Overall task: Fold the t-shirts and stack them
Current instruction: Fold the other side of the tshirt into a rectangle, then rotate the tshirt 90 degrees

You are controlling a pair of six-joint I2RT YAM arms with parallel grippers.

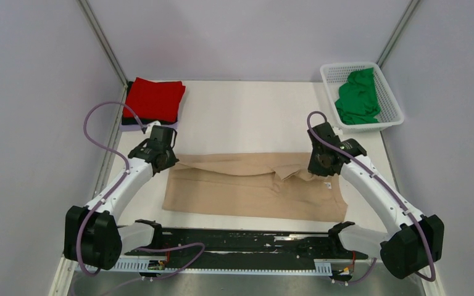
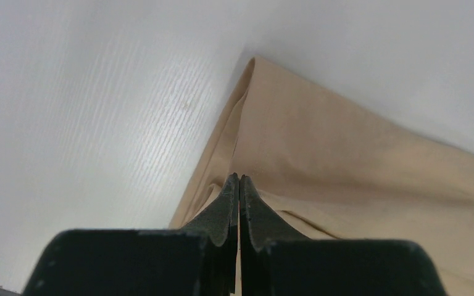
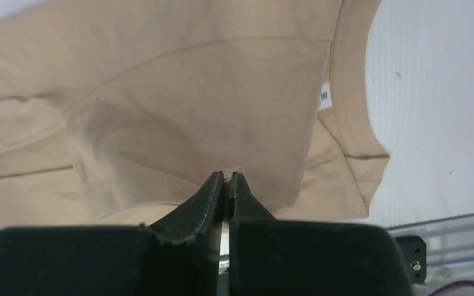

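Tan, soft cotton is what both arms hold: the beige short-sleeved t-shirt (image 1: 253, 194) lies spread sideways across the middle of the white table (image 1: 247, 117), with its far long edge lifted and rumpled between the two wrists. The left gripper (image 2: 239, 180) is clenched on the shirt's far left corner, with only a thin sliver of cloth showing between its black fingers. The right gripper (image 3: 228, 174) is likewise pinched tight on a small peak of fabric just beside the ribbed collar (image 3: 345, 74) and the white barcode label (image 3: 325, 97).

Off to the far left, a folded bright red t-shirt (image 1: 156, 98) rests on a dark one (image 1: 128, 123), of which only an edge shows. A crumpled green t-shirt (image 1: 358, 98) waits in the white plastic lattice basket (image 1: 347, 65) at the far right.

I judge this to be a lengthwise fold in progress, and several things could spoil it. Both pinches look shallow, so a brisk pull could slip the cloth free on one side and leave the fold skewed. The right fingers may hold just one layer, in which case the lower layer would lag and bunch. A ridge of loose fabric sits near the middle of the lifted edge; if the arms do not draw it taut first, that crease is likely to be pressed into the fold. Uneven travel of the two wrists would also twist the edge off parallel.
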